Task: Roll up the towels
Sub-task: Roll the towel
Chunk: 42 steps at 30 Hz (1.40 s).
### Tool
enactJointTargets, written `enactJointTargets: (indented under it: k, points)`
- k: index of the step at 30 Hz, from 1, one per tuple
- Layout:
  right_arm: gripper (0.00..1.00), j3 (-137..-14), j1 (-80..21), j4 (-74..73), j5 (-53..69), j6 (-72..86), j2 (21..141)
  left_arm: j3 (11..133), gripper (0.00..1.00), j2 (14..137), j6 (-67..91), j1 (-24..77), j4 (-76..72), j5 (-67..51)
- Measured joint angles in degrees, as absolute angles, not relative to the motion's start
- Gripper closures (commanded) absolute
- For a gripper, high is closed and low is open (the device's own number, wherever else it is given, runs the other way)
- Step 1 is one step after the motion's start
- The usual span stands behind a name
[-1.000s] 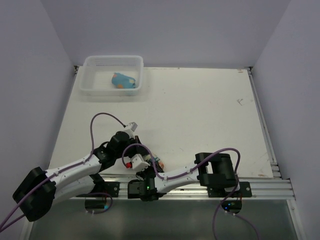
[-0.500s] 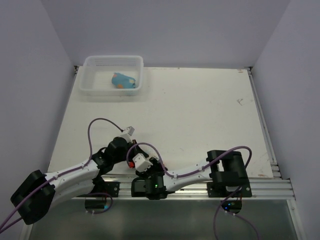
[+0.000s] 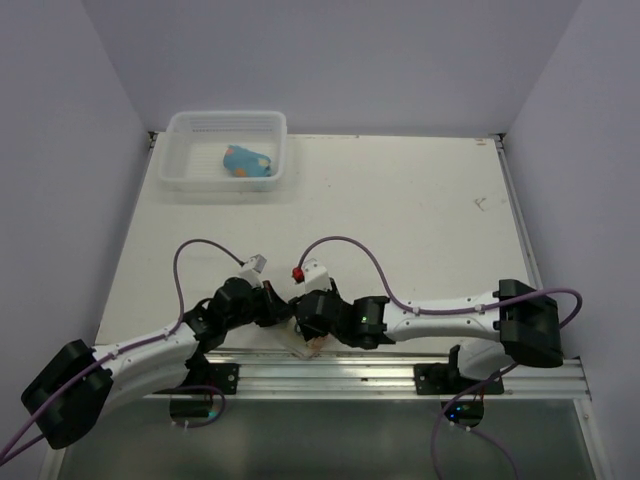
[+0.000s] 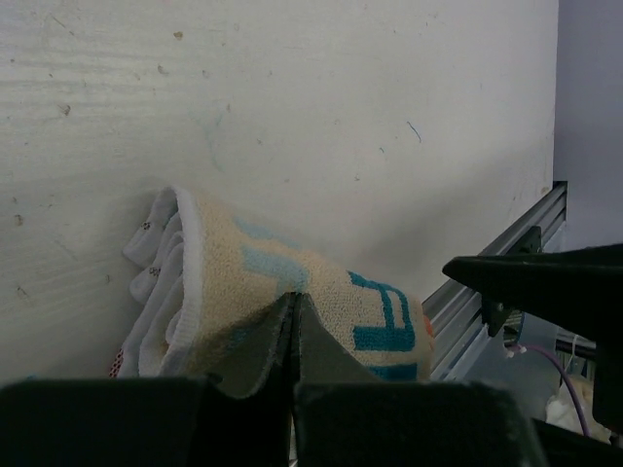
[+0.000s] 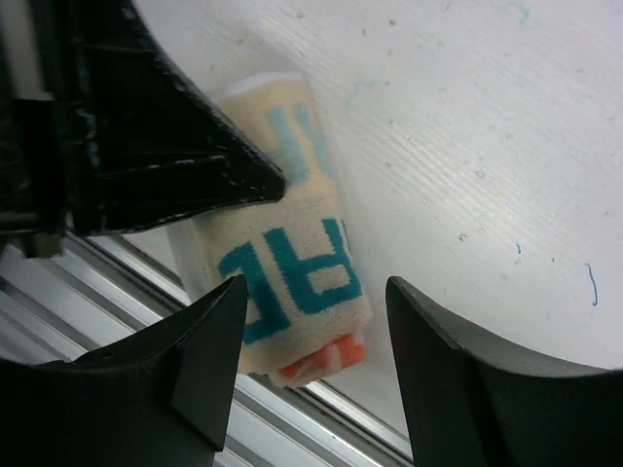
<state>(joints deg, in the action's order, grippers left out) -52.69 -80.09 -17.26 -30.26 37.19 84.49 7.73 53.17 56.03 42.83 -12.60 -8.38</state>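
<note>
Cream towel point(image 5: 292, 268), rolled, the closed left tool point(image 4: 294, 306) resting on top (right tool point(image 5: 313, 297) spread wide astride it)

soft even light, fingers blurred up close

the top view is bright and evenly lit from above. the white table point(image 3: 400, 200) reads flat and matte, with faint shadows under the arms and beside the basket point(image 3: 226, 150). in both wrist views the cream towel point(image 4: 341, 292) is crisp and throws a soft shadow, while the left gripper point(image 4: 295, 306) and right gripper point(image 5: 316, 292) look dark and soft-edged.
</note>
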Motion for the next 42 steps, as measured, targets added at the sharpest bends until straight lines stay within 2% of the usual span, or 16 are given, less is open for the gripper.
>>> enactJointTargets:
  k: [7,19,22,23,27,30,36,42]
  points:
    - [0.33,-49.3,-74.5,-13.7,-19.7,39.3,84.6,7.4,1.00,52.6,56.3,42.8,-12.6,-8.1]
    - [0.34,-44.3,-73.5,-6.2,-13.1,43.8,88.5,6.4,1.00,50.5,56.5,42.9,-11.9,-8.0]
    - [0.42,-43.7,-73.5,-4.6,-12.4,44.1,88.9,6.4,1.00,50.4,56.5,42.9,-11.7,-7.9]
    - [0.49,-43.5,-73.5,-4.1,-12.3,44.2,88.9,6.4,1.00,50.4,56.5,42.9,-11.7,-7.9]
    - [0.66,-43.1,-73.6,-2.5,-12.3,43.5,88.9,6.6,1.00,51.0,56.5,42.9,-11.7,-7.7]
    - [0.74,-43.0,-74.2,-2.2,-13.2,42.4,88.9,8.3,0.92,53.0,56.5,42.9,-10.9,-7.6]
    - [0.77,-43.3,-76.3,-1.9,-19.7,40.9,89.3,17.2,0.82,58.5,54.8,41.9,-3.5,-6.7]
    - [0.78,-44.3,-79.2,-1.7,-30.9,39.4,91.2,27.8,0.81,62.9,51.8,38.5,1.9,-5.5]
